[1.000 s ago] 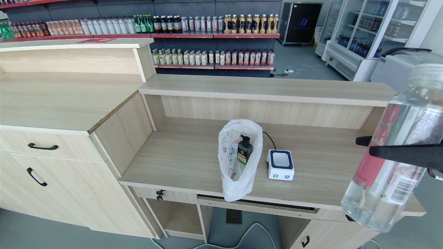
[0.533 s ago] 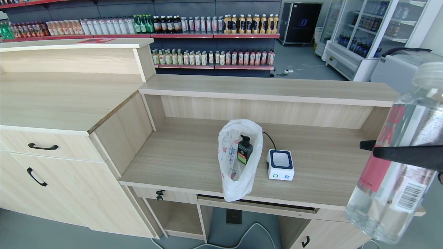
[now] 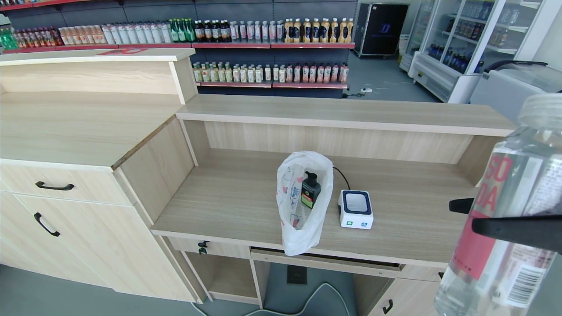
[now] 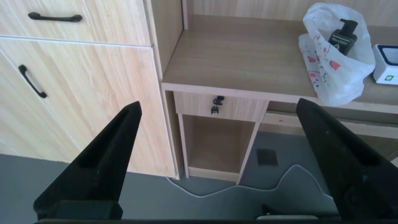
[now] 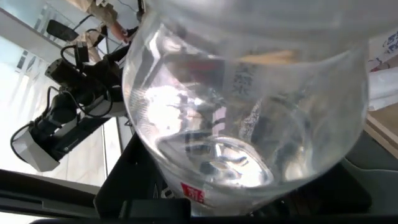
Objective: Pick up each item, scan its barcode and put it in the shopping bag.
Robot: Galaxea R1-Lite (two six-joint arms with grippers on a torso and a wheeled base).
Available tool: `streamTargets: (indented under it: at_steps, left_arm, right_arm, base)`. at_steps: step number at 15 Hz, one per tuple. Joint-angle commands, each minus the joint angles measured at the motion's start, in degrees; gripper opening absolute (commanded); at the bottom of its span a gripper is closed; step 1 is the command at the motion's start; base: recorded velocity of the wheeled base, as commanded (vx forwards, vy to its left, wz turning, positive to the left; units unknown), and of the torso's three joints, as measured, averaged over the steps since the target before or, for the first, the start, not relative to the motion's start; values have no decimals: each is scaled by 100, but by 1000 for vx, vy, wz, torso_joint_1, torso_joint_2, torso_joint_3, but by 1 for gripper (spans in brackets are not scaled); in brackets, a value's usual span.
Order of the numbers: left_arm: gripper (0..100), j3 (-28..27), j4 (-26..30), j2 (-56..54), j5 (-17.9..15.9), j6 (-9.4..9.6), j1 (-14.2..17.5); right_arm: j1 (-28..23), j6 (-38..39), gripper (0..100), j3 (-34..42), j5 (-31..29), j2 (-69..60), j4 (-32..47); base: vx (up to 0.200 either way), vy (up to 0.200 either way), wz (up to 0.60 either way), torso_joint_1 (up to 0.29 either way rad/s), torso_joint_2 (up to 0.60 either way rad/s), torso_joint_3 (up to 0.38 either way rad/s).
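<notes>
Now the right gripper (image 3: 470, 215) is clamping 1 clear soda bottle (image 3: 518, 184), nearly upright, off the right end of the counter (image 3: 417, 228), well apart from the scanner (image 3: 356, 210) and shopping bag (image 3: 292, 219); the left gripper (image 4: 219, 109) is hanging spread wide.

Right end effector (image 3: 465, 215) grips clear bottle (image 3: 513, 184); shopping bag (image 3: 303, 224) just beside scanner (image 3: 355, 209) on counter (image 3: 228, 197).
</notes>
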Motion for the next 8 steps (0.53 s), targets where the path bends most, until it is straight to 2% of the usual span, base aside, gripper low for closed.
streamTargets:
  at_steps: [1, 8]
  left_arm:
    - [100, 0, -1, 0, 0, 2, 0]
    - [100, 0, -1, 0, 0, -7, 0]
  right_arm:
    - [85, 6, 0, 21, -6, 12, -5]
    - [76, -3, 0, 12, -15, 91, -58]
  base:
    - [0, 0, 0, 0, 0, 0]
    - [0, 0, 0, 0, 0, 0]
